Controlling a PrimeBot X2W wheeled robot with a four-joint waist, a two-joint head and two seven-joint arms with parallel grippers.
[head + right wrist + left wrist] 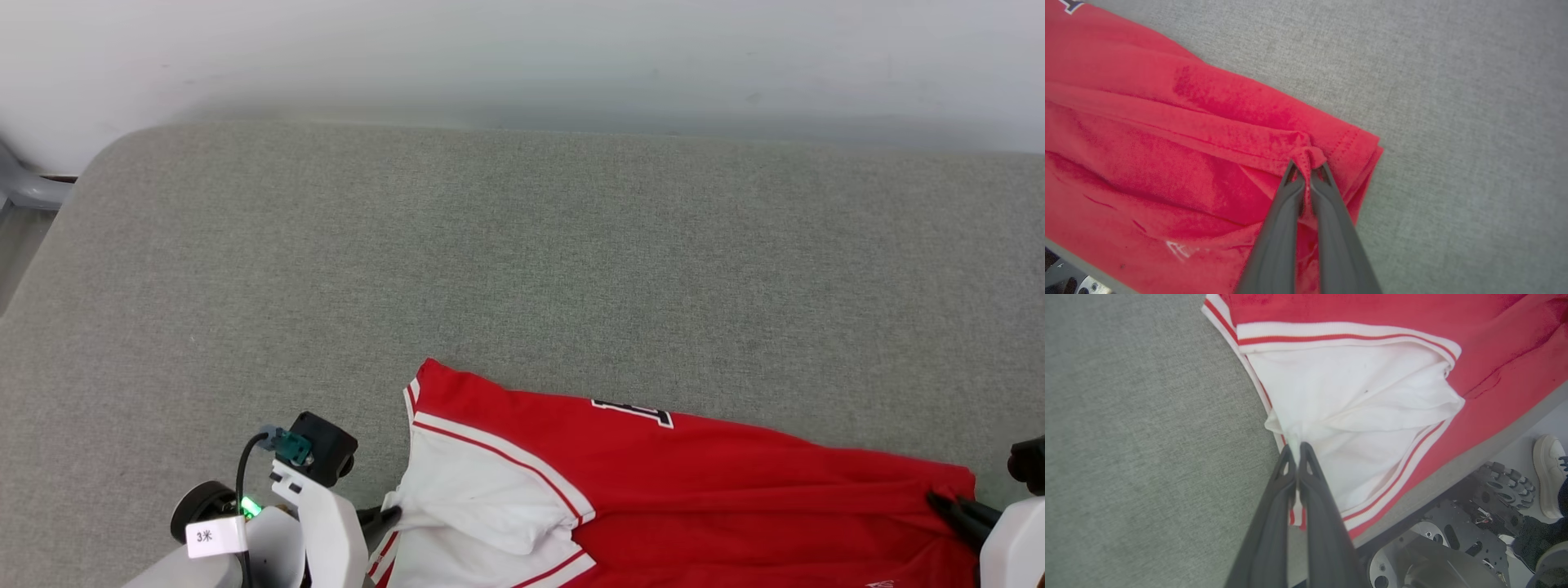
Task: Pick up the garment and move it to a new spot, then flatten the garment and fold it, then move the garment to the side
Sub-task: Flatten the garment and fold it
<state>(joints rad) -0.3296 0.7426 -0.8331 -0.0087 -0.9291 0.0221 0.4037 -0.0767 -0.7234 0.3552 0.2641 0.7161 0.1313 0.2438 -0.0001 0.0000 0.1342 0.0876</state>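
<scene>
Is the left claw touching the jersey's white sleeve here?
Touching. The left wrist view shows the left claw shut on a pinch of white sleeve fabric of the garment, bunched between its tips.

White-shelled left forearm (331,531) bears a black camera block (331,447), teal plug (291,446), black cable (242,478), green light (251,507) and white label (214,536). Left pincer (1295,451) and right pincer (1308,169): dark-grey fingers (1267,535), slotted tips.

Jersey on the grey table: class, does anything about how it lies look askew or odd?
Yes: the jersey lies wrinkled and slanted at the table's near edge; its white sleeve is crumpled where the left fingers pinch it.
</scene>
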